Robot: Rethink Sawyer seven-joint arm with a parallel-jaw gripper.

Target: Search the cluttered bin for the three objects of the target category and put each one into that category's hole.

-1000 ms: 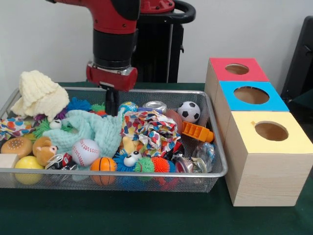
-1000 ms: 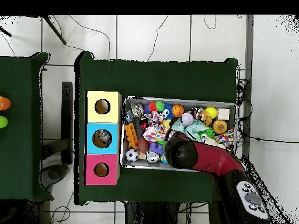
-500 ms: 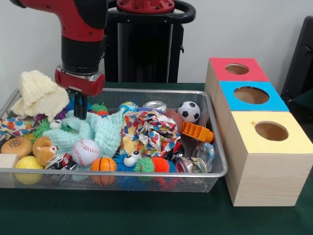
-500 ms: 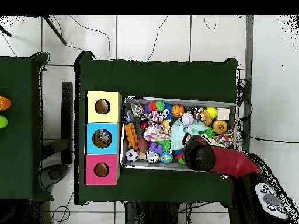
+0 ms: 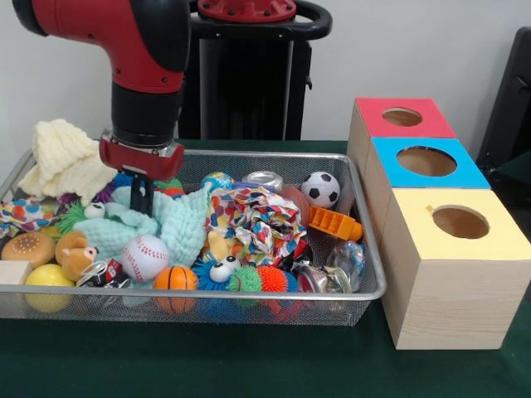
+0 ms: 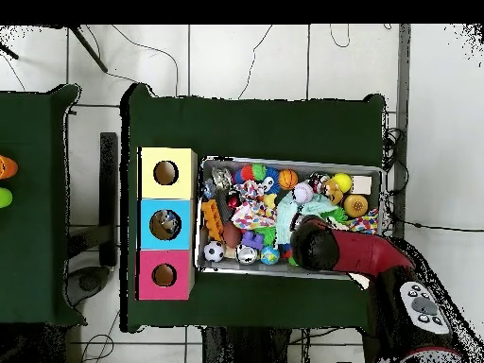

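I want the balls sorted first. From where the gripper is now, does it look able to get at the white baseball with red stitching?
Probably yes. The white baseball with red stitching lies uncovered on top of the clutter, just in front of the gripper, which hangs over the mint green cloth; nothing stands between them.

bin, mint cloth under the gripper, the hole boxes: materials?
Bin: silver wire mesh, likely metal; contents show through the wall. Mint cloth: soft knit or fleece, limp folds. Boxes: pale wood, visible grain, matte painted tops.
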